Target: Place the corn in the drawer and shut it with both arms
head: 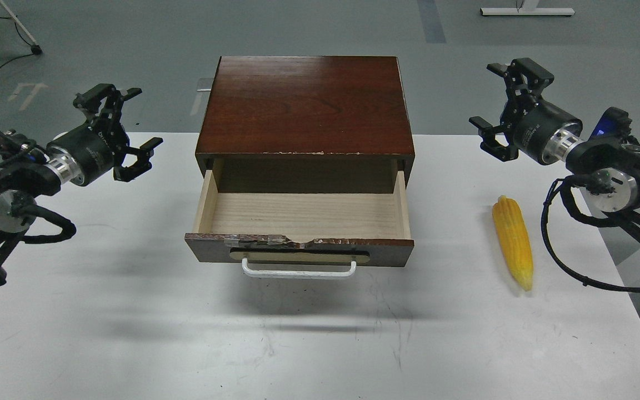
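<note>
The corn lies on the white table to the right of the cabinet, its thin tip toward me. The drawer of the reddish-brown cabinet is pulled open and holds nothing; its white handle faces me. My left gripper is open and empty, held above the table left of the cabinet. My right gripper is open and empty, above the table's far right, beyond the corn.
The white table carries the cabinet at its far middle. Its right edge runs just past the corn, below my right arm. Grey floor, cables and a stand's feet lie beyond the table.
</note>
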Motion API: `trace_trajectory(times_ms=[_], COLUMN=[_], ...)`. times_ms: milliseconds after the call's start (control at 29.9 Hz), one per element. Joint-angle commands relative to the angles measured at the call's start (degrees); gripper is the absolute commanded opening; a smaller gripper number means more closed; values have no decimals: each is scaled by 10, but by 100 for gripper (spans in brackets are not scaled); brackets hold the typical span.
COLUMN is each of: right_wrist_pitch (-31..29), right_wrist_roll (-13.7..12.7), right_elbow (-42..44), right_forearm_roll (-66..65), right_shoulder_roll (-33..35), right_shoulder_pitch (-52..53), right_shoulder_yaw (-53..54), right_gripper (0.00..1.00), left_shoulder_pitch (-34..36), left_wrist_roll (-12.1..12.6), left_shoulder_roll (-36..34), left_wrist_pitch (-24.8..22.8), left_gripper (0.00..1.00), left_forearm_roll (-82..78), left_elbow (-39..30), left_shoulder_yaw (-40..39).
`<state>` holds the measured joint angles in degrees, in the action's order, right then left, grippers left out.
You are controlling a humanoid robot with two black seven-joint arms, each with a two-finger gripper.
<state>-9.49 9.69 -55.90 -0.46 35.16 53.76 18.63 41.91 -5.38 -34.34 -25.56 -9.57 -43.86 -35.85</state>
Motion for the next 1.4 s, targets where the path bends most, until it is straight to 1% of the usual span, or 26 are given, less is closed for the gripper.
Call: trace_trajectory(times_ms=[0, 635, 735, 802, 836, 903, 936, 969, 1036, 1103, 1203, 1304, 1370], right_wrist_pitch=[0, 0, 8, 30, 30, 64, 70, 85, 100, 118, 118, 121, 121], right_wrist_roll=[0, 4, 5, 4, 4, 2, 1, 0, -1, -2, -2, -2, -2], right_elbow=[-1, -9, -11, -11, -11, -10, -10, -8, -7, -6, -6, -9, -9], right_forearm_roll=[-1, -1, -2, -38, -38, -166, -206, -286, -377, -509, -590, -602, -601], right_shoulder_roll=[1, 30, 39, 49, 49, 56, 58, 61, 66, 78, 91, 92, 90], right_shoulder_pitch=[1, 0, 3, 11, 11, 21, 23, 24, 26, 27, 27, 26, 19], right_shoulder_yaw=[0, -9, -28, -51, -51, -100, -114, -140, -171, -214, -251, -281, -287], right_gripper=[100, 100, 100, 100, 100, 100, 100, 100, 100, 100, 100, 99, 97], left_shoulder_pitch=[8, 2, 1, 1, 1, 0, 0, -1, -2, -11, -22, -25, -30], left_wrist_roll=[1, -1, -1, -2, -2, -2, -2, -2, -2, -2, -3, -4, -13], left_shoulder_roll=[16, 9, 9, 9, 9, 9, 9, 11, 11, 14, 16, 16, 14], left_wrist_pitch=[21, 19, 20, 20, 20, 20, 20, 20, 20, 21, 21, 20, 20], left_gripper=[98, 98, 98, 98, 98, 98, 98, 98, 98, 98, 98, 98, 98], left_forearm_roll=[0, 0, 0, 1, 1, 1, 1, 1, 1, 1, 1, 1, 1], left_elbow=[-4, -2, -2, -1, -1, 0, 1, 2, 2, 2, 2, 2, 2], left_shoulder_yaw=[0, 0, 0, 0, 0, 0, 0, 0, 0, 0, -1, -1, -2])
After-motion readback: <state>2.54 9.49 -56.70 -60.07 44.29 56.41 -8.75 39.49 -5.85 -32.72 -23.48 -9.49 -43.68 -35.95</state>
